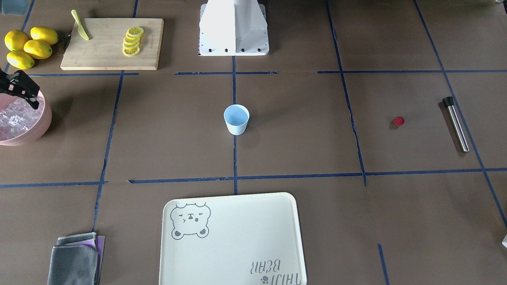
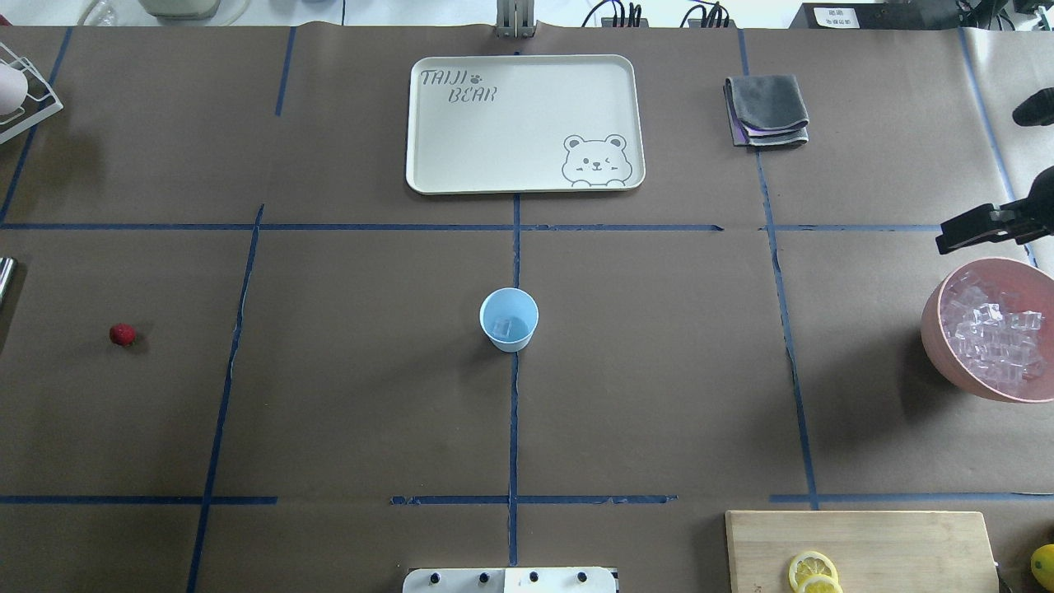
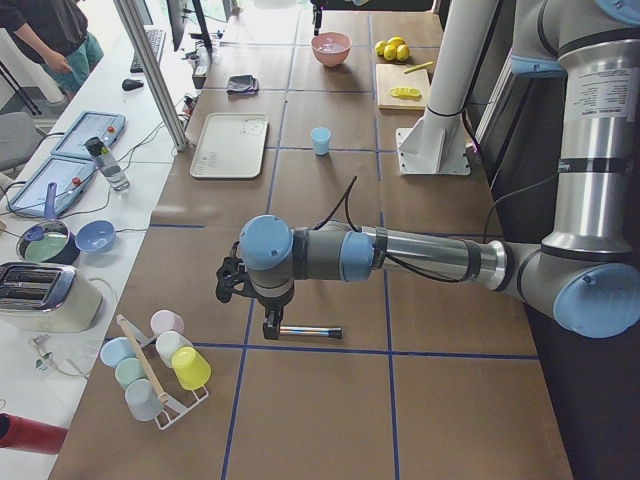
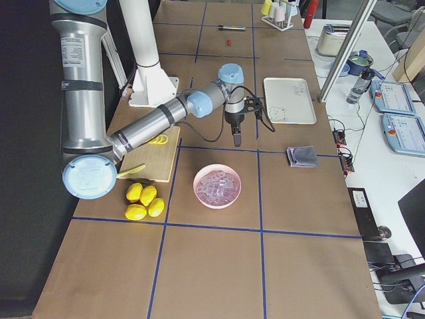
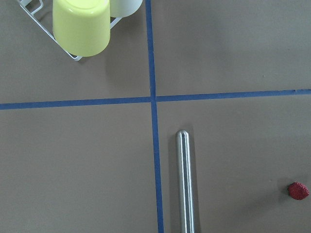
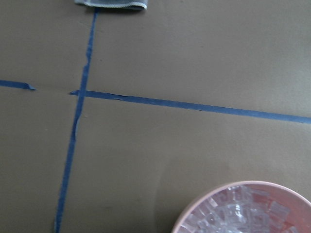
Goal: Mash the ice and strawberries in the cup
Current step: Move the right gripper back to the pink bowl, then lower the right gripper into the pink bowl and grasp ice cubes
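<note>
Pale blue cup (image 2: 510, 343) upright mid-table, clear ice (image 2: 992, 338) heaped in pink bowl (image 2: 932, 342), red strawberry (image 2: 123, 334) alone, well apart

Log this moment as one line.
right gripper by pink bowl of ice | left gripper above muddler | strawberry outside cup

Your overhead and front cameras face each other, steep, cup (image 2: 510, 345) mid-frame in both; pink bowl (image 2: 932, 333) 3 o'clock overhead, 9 o'clock front. End cameras look lengthwise; wrist cameras close, straight down.

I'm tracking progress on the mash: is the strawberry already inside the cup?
No, the strawberry lies on the table, well off to the left arm's side of the cup.
</note>
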`<state>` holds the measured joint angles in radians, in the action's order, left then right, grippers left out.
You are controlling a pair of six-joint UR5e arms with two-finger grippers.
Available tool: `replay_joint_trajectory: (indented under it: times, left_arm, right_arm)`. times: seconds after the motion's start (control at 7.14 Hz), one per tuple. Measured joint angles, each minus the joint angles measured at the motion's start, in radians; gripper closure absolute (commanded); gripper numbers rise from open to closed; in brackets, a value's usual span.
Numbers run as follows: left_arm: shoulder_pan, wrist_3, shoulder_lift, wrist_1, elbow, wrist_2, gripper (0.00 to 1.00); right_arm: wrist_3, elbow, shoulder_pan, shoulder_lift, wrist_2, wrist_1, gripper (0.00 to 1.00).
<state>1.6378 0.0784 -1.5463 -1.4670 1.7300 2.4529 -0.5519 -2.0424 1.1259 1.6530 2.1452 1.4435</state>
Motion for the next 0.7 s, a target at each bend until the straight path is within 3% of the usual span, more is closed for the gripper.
replay_joint_trajectory:
  times: [0.14,0.56,0.7]
  left_arm:
    - [0.0,-0.002,0.001,0.0,0.004,0.0,0.0]
    - [0.0,-0.004,0.002,0.001,0.017,0.0,0.0]
    - [0.0,-0.003,0.002,0.001,0.02,0.0,0.0]
  right_arm:
    - [0.016,0.036,0.021,0.041,0.005,-0.051,0.03]
    - [0.024,0.117,0.048,0.093,0.033,-0.093,0.28]
    - [0.024,0.136,0.048,0.099,0.05,-0.095,0.29]
